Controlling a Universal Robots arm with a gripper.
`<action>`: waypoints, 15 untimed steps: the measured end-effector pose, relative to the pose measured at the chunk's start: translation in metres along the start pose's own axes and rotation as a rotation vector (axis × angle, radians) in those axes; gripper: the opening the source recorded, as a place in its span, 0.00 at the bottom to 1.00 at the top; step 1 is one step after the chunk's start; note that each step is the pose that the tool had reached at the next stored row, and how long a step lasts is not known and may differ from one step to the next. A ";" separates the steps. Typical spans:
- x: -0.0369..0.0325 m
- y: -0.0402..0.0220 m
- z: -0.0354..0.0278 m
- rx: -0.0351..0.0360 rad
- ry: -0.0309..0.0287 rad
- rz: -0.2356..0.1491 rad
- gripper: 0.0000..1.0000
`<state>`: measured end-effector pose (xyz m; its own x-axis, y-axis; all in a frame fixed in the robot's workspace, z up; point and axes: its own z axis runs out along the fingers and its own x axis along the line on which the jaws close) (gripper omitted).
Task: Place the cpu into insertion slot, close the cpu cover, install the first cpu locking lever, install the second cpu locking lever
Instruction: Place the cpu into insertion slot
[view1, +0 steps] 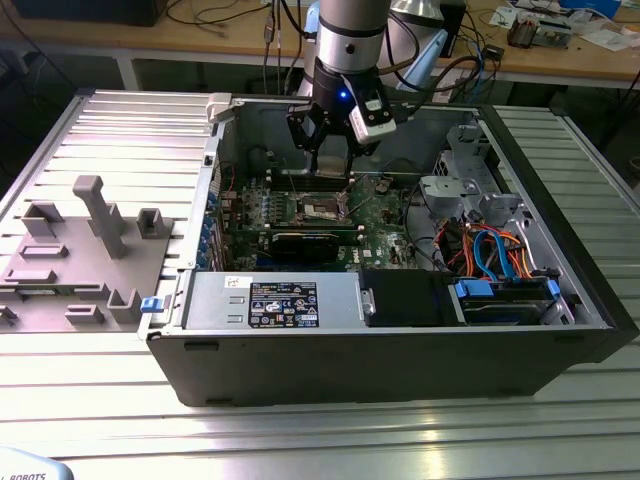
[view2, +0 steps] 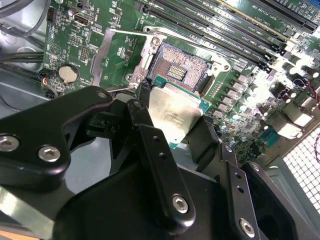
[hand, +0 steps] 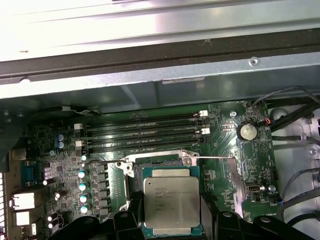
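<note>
the cpu (hand: 172, 205) is gripped edge to edge by the hand (view2: 175, 125), held just above the bare insertion slot (view2: 175, 67) and not yet seated. in the exterior view the hand hangs at twelve o'clock of the slot, inside the computer case (view1: 400, 350). the cpu cover (view2: 102, 55) stands open, so i judge all four steps are left.

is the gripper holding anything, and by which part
Yes: the black gripper holds the small flat square silver-topped cpu by two opposite side edges.
</note>
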<state>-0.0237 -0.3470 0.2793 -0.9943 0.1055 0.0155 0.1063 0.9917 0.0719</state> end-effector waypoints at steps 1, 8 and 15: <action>0.0000 0.0000 0.0000 -0.0001 0.0000 0.001 0.54; 0.0000 0.0000 0.0001 -0.0002 -0.0004 0.004 0.54; 0.0000 0.0000 0.0000 -0.0002 -0.0006 0.007 0.54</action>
<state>-0.0237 -0.3470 0.2793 -0.9935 0.1129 0.0155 0.1137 0.9909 0.0719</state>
